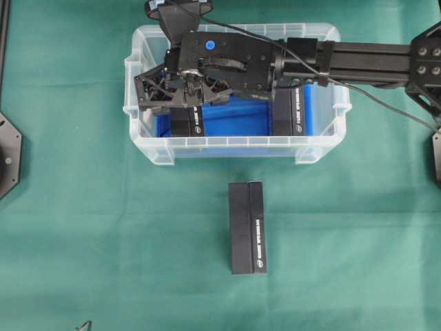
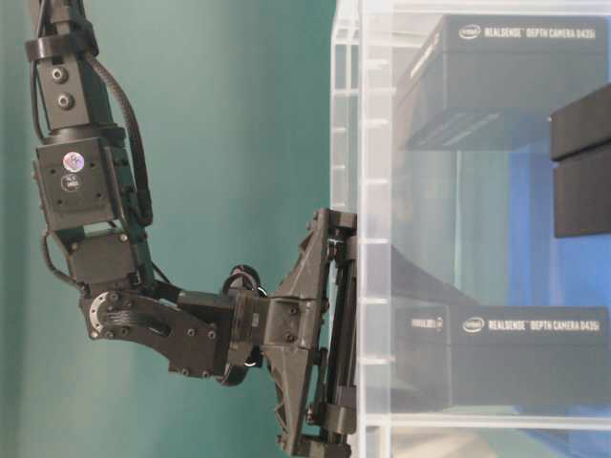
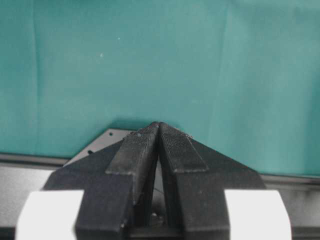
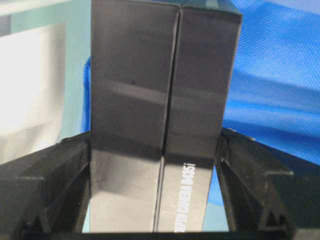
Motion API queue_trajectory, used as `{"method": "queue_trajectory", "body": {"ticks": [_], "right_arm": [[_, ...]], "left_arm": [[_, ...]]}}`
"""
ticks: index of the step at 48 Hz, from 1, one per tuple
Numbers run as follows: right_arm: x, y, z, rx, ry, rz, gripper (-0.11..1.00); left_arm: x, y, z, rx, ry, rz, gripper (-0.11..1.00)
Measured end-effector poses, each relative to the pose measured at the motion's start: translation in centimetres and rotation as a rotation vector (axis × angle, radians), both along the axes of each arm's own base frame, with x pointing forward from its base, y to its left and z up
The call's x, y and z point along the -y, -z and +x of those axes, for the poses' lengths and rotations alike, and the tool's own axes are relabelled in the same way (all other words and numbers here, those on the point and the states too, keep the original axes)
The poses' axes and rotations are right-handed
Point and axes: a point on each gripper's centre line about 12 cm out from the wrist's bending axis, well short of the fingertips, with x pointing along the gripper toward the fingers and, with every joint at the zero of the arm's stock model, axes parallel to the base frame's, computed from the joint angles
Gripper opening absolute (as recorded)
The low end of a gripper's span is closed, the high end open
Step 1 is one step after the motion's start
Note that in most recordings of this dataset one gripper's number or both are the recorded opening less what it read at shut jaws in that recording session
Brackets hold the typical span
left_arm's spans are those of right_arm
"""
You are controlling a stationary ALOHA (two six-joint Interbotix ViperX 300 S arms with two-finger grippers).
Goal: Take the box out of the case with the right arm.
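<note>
With right claw point(image 4: 155, 165) spread astride the box point(image 4: 160, 115) in the case point(image 1: 234, 148), close squarely on both sides, then lift straight up clear of the rim.

You have a table covered in a green cloth point(image 1: 83, 227) filling the overhead view. Directly on it, in the upper middle of the frame, sits the clear case point(image 1: 155, 148) with its blue floor. Below the case, well apart from it near the lower centre, a long black box point(image 1: 248, 227) lies flat on the cloth, its long side running up and down the frame.
</note>
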Motion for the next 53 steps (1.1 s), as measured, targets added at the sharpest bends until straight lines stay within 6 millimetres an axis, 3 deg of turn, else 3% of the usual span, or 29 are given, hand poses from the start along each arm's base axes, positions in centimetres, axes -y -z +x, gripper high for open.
{"method": "queue_trajectory", "body": {"ticks": [40,53], "right_arm": [[0.0,-0.3,-0.4,-0.012,0.015,-0.016,0.67],[0.3,-3.4,-1.2,0.011,0.032,-0.039,0.67]], "left_arm": [[0.0,0.1,0.0,-0.003,0.0,0.0,0.0],[0.0,0.0,0.0,0.002,0.0,0.0,0.0]]}}
